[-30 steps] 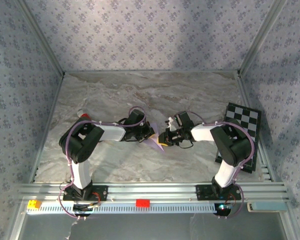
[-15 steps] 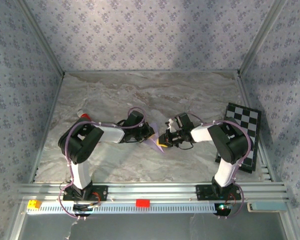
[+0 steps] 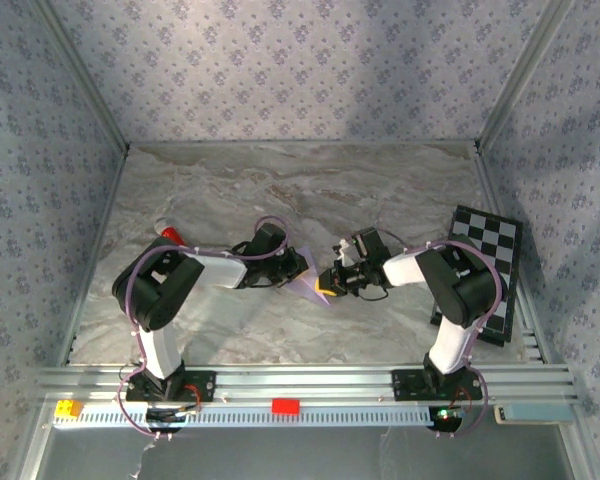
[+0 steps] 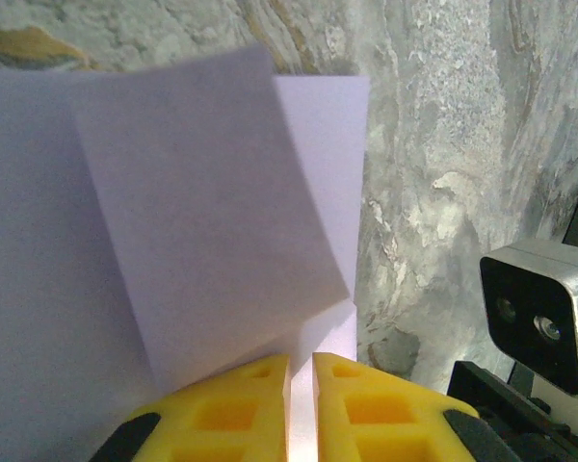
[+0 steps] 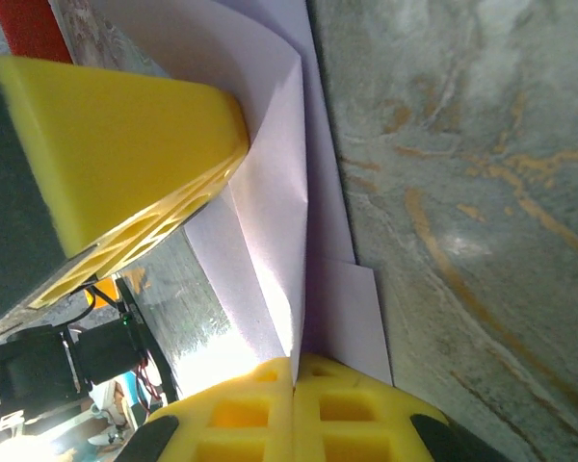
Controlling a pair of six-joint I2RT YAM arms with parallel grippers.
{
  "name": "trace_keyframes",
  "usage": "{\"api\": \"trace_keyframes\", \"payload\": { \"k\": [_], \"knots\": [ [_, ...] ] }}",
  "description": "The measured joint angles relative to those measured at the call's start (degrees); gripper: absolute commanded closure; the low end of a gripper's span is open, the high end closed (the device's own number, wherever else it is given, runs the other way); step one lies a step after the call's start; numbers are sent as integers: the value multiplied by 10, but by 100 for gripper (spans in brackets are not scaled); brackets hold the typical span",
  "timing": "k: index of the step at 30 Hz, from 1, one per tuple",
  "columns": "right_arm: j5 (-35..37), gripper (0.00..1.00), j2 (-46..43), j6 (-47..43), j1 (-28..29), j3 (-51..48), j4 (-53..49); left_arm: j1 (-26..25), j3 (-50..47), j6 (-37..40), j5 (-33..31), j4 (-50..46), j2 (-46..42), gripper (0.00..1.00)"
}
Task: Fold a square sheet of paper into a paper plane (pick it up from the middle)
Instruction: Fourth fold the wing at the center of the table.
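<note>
Meeting nose to nose over the middle of the marble table (image 3: 380, 190), the two arms shared the lilac sheet of paper (image 3: 307, 287) (already folded, its layers overlapping). From overhead it showed as a small pale wedge between the left gripper (image 3: 296, 268) and the right gripper (image 3: 326, 284).

In the right wrist view, the right gripper (image 5: 294, 371) had its yellow fingers pressed flat together. A creased edge of the paper ran into their seam, so it was clamped on the sheet. A yellow finger (image 5: 125, 144) of the left gripper lay against the paper at upper left.

In the left wrist view, the left gripper (image 4: 301, 371) had its fingers a thin slit apart, with pale paper showing in the slit. Whether they were pinching it could not be told. A folded flap lay slanted across the layer beneath.

A checkered board (image 3: 490, 235) lay at the table's right edge, well apart from the paper. A small red cylinder (image 3: 170, 232) stood beside the left arm's elbow.
</note>
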Motion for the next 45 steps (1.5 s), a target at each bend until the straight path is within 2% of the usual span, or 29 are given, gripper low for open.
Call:
{"api": "trace_keyframes", "payload": {
  "k": [10, 23, 32, 38, 45],
  "knots": [
    [-6, 100, 3, 6, -3, -2, 8, -6, 0, 16, 0, 10, -1, 84],
    [-9, 100, 3, 8, -4, -3, 9, -7, 5, 6, -3, 3, 12, 91],
    [-7, 83, -11, 10, -6, -1, -14, -7, 9, 4, -4, -6, 14, 92],
    [3, 80, -44, 0, -8, 5, -64, -7, 10, 4, -4, -7, 14, 92],
    [7, 89, -48, -14, -8, 3, -89, -7, 14, 4, -2, -7, 17, 93]
  ]
}}
